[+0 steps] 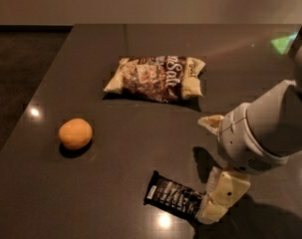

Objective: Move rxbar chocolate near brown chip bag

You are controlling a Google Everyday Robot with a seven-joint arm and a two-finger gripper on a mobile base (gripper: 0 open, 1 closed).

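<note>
The rxbar chocolate (173, 196), a small flat black bar with white lettering, lies near the table's front edge. The brown chip bag (157, 77), crinkled with cream ends and white script, lies flat further back at the table's centre. My gripper (206, 167) comes in from the right on a bulky white arm (270, 128). It is open. One cream finger (221, 194) is a little above the bar's right end, not touching it. The other finger (211, 123) points left, higher up. The bar and the bag lie well apart.
A round orange fruit (75, 133) sits on the left of the dark grey table (90, 54). The table's left edge drops to a dark floor. A wall runs behind the far edge.
</note>
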